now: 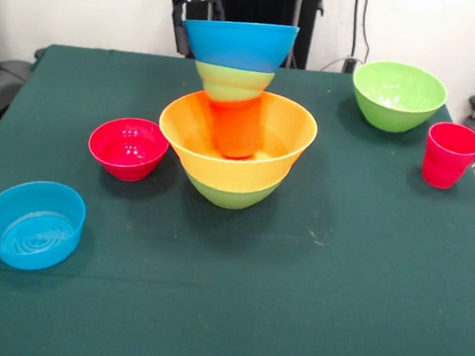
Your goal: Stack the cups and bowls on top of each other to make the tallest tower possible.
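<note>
Tower (237, 115) at desk (335, 305) centre: green bowl at the base, wide orange bowl (237, 144), orange cup (236, 127), small green bowl (233, 83), blue bowl (239, 44) on top. End effector (195, 10) behind the top at 12 o'clock; grip state cannot be told. Small red bowl (128, 148) at 9, small blue bowl (32, 224) at 8, green bowl (398, 96) at 1, red cup (450, 155) at 3.
</note>
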`<act>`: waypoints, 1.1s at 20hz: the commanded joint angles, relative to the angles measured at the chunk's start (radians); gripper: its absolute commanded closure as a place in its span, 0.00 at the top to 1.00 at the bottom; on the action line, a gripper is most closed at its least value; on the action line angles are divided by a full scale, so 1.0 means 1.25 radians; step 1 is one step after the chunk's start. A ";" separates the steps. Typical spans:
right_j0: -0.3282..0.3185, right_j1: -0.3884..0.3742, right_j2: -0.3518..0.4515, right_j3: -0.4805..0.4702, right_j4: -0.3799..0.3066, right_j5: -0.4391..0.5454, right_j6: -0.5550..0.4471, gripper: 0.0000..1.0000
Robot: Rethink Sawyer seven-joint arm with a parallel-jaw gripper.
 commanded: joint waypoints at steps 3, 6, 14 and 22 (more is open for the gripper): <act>0.023 0.031 0.021 -0.031 -0.059 -0.004 -0.036 1.00; 0.027 0.035 0.018 -0.036 -0.062 -0.008 -0.034 1.00; 0.074 0.050 -0.025 -0.082 -0.075 -0.021 -0.018 1.00; 0.109 0.058 -0.039 -0.135 -0.054 0.018 -0.022 1.00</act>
